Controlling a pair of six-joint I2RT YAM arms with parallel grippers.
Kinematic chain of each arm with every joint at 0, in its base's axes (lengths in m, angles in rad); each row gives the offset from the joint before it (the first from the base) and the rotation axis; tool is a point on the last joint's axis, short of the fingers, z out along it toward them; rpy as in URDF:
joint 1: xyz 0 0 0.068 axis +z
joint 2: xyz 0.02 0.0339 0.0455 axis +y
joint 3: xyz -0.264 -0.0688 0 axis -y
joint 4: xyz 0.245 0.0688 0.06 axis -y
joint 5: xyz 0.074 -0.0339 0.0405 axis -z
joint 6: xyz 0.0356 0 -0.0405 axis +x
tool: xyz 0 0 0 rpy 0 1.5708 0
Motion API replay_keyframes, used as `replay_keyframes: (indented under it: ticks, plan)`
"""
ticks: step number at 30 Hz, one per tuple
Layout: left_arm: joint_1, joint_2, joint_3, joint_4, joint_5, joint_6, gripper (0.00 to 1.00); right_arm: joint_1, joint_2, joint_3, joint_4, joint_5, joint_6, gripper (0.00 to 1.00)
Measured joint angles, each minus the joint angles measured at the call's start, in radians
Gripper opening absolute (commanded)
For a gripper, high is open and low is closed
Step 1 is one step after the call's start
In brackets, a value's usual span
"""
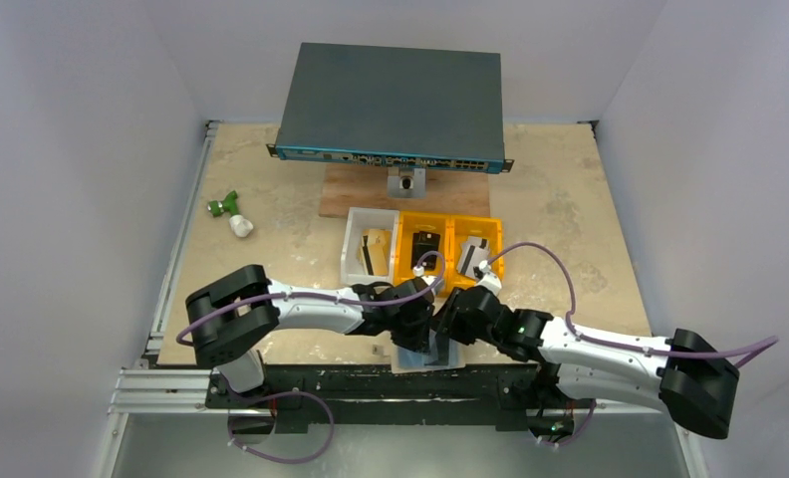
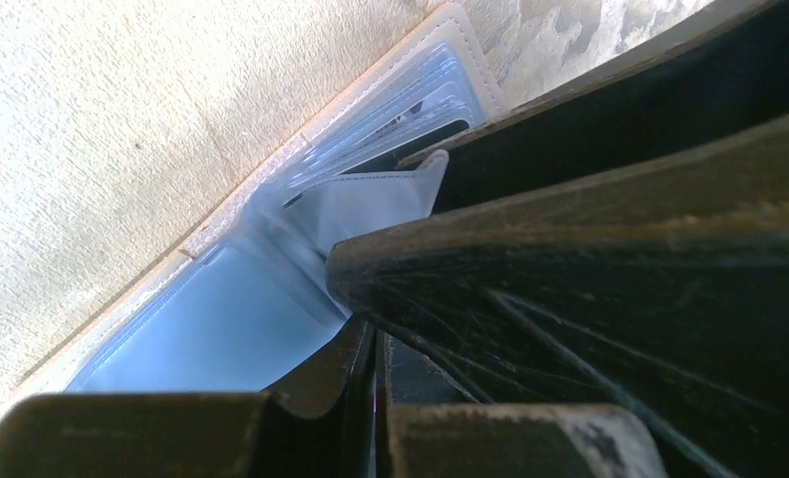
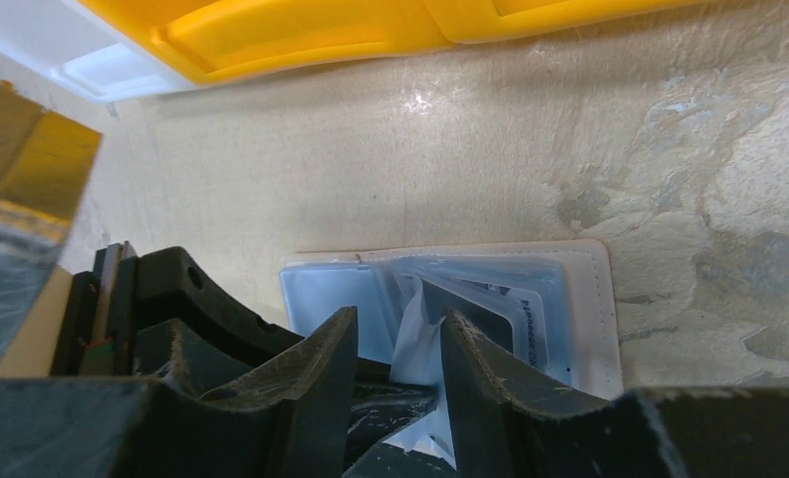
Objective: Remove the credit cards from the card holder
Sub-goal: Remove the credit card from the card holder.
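The card holder (image 1: 410, 360), a flat folding wallet with a pale blue inside and an off-white stitched border, lies opened flat at the near edge of the beige mottled table (image 1: 590, 199). It sits at the centre, between the two arm bases and nearer than the row of bins. Its clear plastic sleeves face up, fanned over the right panel. A dark card (image 3: 475, 314) with small print shows inside them.

Both grippers meet over the holder. The left gripper (image 2: 371, 344) comes in from the left over the pale blue panel. Its fingers are pressed together with only a thin seam between them, and whether anything is caught in that seam cannot be told. The right gripper (image 3: 400, 319) comes in from the right. Its black fingers stand apart, with a pale translucent sleeve flap (image 3: 417, 344) rising between them. The flap leans against one finger and a dark gap shows on its other side.

Three small bins stand side by side beyond the holder:
- The white plastic bin (image 1: 354, 244), on the left, holds a tan and black item.
- The middle orange plastic bin (image 1: 402, 269) holds a mostly black item.
- The right orange plastic bin (image 1: 497, 261) holds a pale and black item.

All three items are too small to name.

Beyond the bins lies a brown wooden board (image 1: 356, 204). Past that, at the far centre, is a dark grey flat box with a blue front strip of ports (image 1: 391, 100). A small green and white object (image 1: 229, 212) lies well to the left.
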Motion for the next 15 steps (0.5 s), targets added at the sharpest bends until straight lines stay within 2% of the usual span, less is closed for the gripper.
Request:
replay_keyframes:
  ticks: [7,15]
  plan:
    - [0.011,-0.008,-0.024,0.032,0.025,-0.002,0.01,0.000,0.026,-0.007,0.013,0.002,0.015,0.38]
    - [0.013,-0.023,-0.041,0.032,0.025,0.001,0.14,0.000,0.022,-0.036,0.059,-0.005,0.015,0.41]
